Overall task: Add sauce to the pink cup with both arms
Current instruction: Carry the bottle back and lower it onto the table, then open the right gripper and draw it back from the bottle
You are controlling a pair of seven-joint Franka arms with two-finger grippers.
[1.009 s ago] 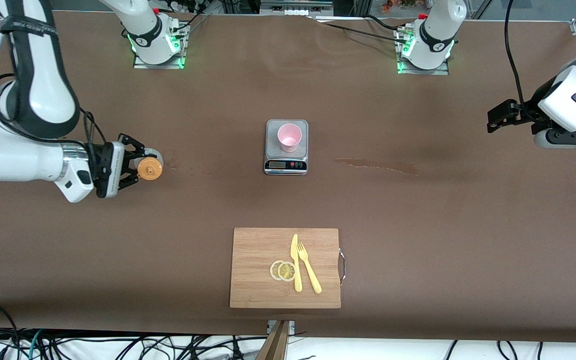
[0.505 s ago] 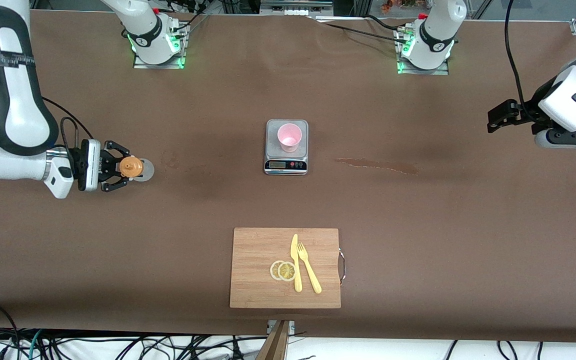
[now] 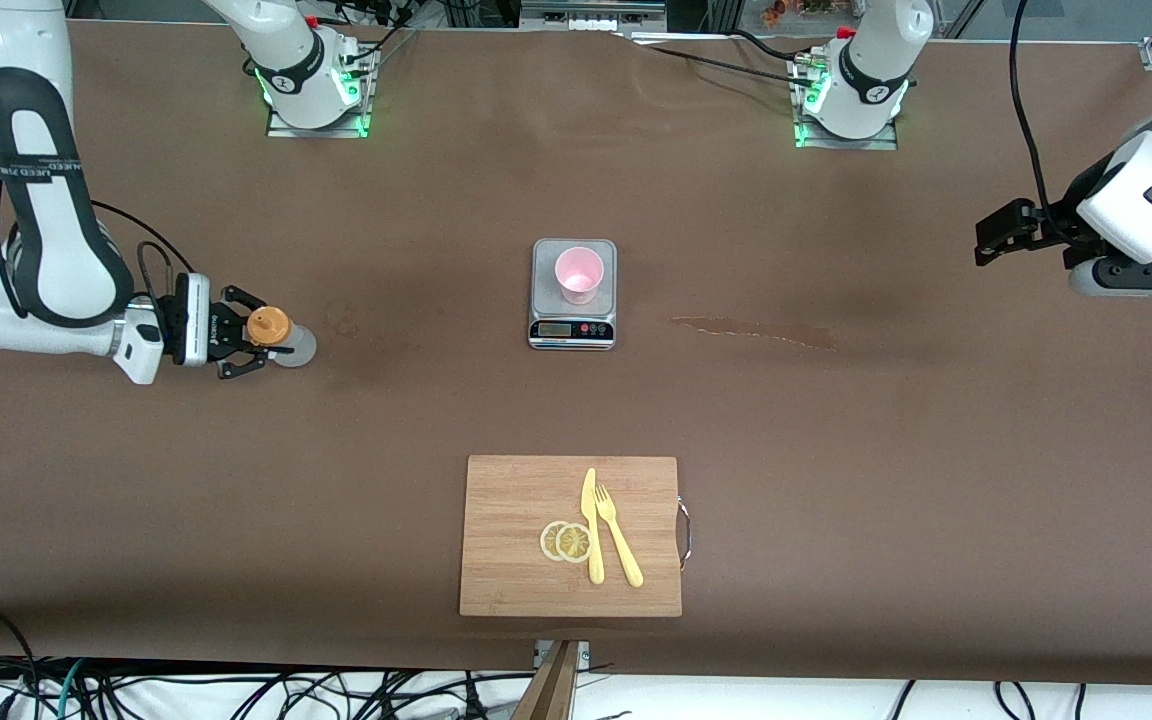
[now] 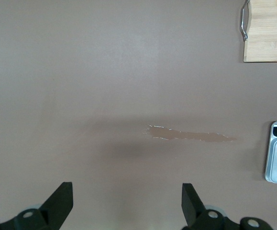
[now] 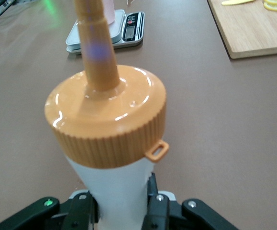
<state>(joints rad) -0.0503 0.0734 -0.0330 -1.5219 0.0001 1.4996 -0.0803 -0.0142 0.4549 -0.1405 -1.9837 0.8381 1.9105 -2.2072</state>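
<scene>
My right gripper (image 3: 244,345) is shut on the squeeze bottle (image 3: 293,346), which is upright and low over the table at the right arm's end. In the right wrist view its fingers (image 5: 152,191) clamp the whitish body (image 5: 119,187) below the orange nozzle cap (image 5: 107,117). I cannot tell whether the bottle touches the table. The pink cup (image 3: 577,274) stands on the grey scale (image 3: 573,330) at mid-table, away from both grippers. My left gripper (image 3: 988,236) waits open and empty at the left arm's end. It also shows in the left wrist view (image 4: 127,196).
A streak of spilled brownish sauce (image 3: 751,330) lies on the table between the scale and the left arm's end. A wooden cutting board (image 3: 516,540) with a knife, a fork and lemon slices lies nearer to the front camera than the scale.
My right arm has drawn back toward its end of the table and come down with the bottle, which now stands more upright. The left arm has not moved.
</scene>
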